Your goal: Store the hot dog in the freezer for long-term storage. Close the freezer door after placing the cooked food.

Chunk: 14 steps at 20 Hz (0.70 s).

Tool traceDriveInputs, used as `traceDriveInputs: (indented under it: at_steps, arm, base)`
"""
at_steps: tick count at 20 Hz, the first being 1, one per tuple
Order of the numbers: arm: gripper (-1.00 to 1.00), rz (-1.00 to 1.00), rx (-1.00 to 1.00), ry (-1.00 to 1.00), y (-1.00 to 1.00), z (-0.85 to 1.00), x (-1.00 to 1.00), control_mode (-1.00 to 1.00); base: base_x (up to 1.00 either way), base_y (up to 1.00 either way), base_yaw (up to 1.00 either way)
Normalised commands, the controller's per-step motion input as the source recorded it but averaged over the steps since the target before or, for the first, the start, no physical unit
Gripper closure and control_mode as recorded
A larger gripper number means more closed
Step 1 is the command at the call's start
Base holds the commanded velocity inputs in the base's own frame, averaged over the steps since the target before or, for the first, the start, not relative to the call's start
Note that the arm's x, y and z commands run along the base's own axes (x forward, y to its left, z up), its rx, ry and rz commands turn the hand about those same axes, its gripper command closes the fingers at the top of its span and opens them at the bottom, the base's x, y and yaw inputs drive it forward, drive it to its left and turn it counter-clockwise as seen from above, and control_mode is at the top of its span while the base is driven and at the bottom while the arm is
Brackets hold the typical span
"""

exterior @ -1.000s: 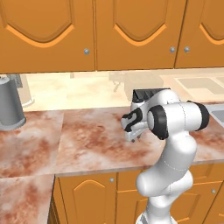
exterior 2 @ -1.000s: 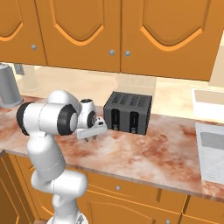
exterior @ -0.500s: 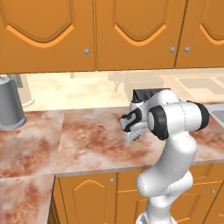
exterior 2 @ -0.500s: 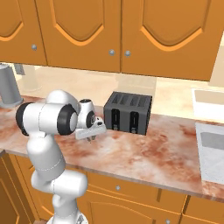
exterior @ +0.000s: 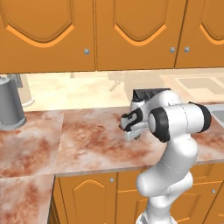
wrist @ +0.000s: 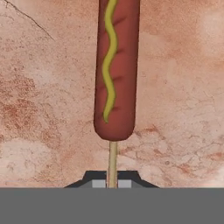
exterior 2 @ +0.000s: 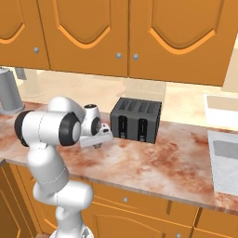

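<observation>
Reddish marbled bench [exterior: 87,144] under a row of orange wall cabinets [exterior: 131,30], with matching orange base cabinets [exterior 2: 139,204] below its front edge. White arm bent over the bench, its end effector [exterior: 132,135] held low, close above the marbled top and pointing down at it.

Hand view: the end effector [wrist: 112,184] has its two dark fingertips drawn narrow, closed on a thin pale wooden stick [wrist: 113,159]. The stick runs straight ahead from between the tips and enters the rounded end of the hot dog [wrist: 115,65], a reddish-brown sausage with a wavy yellow mustard line along its length. The hot dog extends away from the end effector, directly ahead of it, and passes out of the top of this view; the marbled bench lies behind it. Whether the sausage rests on the bench or is lifted clear of it cannot be told.

Right base view: a dark four-slot toaster [exterior 2: 136,120] stands on the bench just beyond the end effector [exterior 2: 98,141], toward the pale backsplash. A grey cylindrical canister [exterior: 11,105] stands well apart from the end effector, at the far left of the bench. A pale sink basin [exterior 2: 225,162] is set into the bench well to the other side, past the toaster.
</observation>
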Motion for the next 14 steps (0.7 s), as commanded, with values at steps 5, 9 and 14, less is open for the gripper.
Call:
traceDriveInputs:
  at_steps: [5, 9, 14]
  arm:
    - [1.0, -0.1, 0.0, 0.0, 0.0, 0.46, -0.36, -1.0]
    - [1.0, -0.11, 0.0, -0.03, 0.0, 0.59, -0.67, -1.0]
    - [1.0, -0.11, 0.0, -0.06, 0.0, 0.68, -0.74, -1.0]
  base:
    - [0.0, 0.0, 0.0]
    - [0.0, 0.0, 0.0]
    - [0.0, 0.0, 0.0]
